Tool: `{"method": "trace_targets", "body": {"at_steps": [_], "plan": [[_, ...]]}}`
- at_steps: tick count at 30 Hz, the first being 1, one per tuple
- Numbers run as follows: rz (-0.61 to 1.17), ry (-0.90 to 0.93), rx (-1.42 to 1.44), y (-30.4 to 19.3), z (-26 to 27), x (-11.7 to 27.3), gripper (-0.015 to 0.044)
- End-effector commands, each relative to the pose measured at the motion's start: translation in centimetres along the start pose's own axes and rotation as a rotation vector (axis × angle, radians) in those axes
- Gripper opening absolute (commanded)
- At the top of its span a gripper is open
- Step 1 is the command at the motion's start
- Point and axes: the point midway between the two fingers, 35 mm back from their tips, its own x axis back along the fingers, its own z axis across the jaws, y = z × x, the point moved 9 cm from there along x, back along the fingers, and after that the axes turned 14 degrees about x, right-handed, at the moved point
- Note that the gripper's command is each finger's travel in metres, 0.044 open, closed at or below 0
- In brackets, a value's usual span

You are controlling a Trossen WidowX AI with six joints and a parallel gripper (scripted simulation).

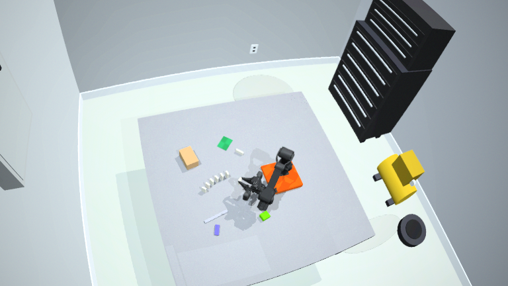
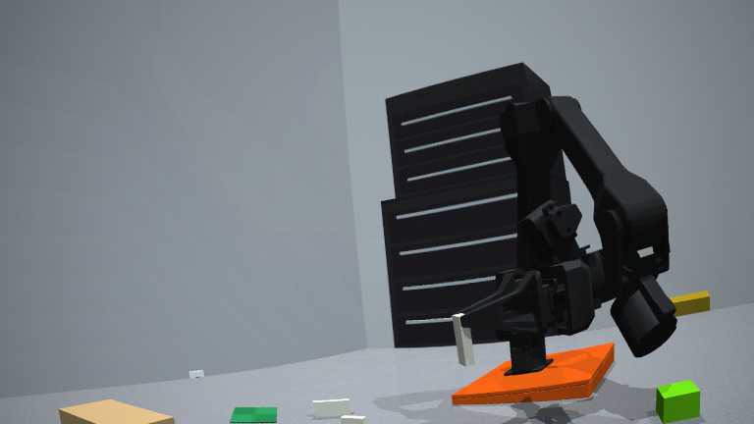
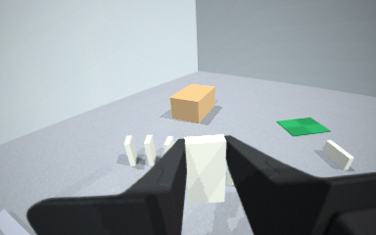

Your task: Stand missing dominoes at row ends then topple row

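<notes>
Just off the row's near end, the gripper [image 1: 241,181] [image 2: 462,320] [image 3: 204,143] pinches a cream domino [image 1: 240,179] [image 2: 463,341] [image 3: 206,169] by its top, above the table. It looks light, stiff, easily toppled; that high grip should suit standing it.

We see plain grey walls [image 1: 194,20] [image 2: 166,147] [image 3: 289,44] around a pale, evenly lit floor [image 1: 100,125]. A black drawer cabinet [image 1: 397,77] [image 2: 445,241] (with shiny long handles) stands near one wall; a white socket [image 1: 254,48] marks another.
</notes>
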Motion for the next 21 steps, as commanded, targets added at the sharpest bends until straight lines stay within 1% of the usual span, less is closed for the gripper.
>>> {"method": "trace_targets", "body": {"at_steps": [1, 21], "plan": [[-0.002, 0.001, 0.015, -1.1, 0.2, -0.1, 0.0107], [0.003, 0.003, 0.016, -5.8, 1.6, -0.8, 0.0107]]}}
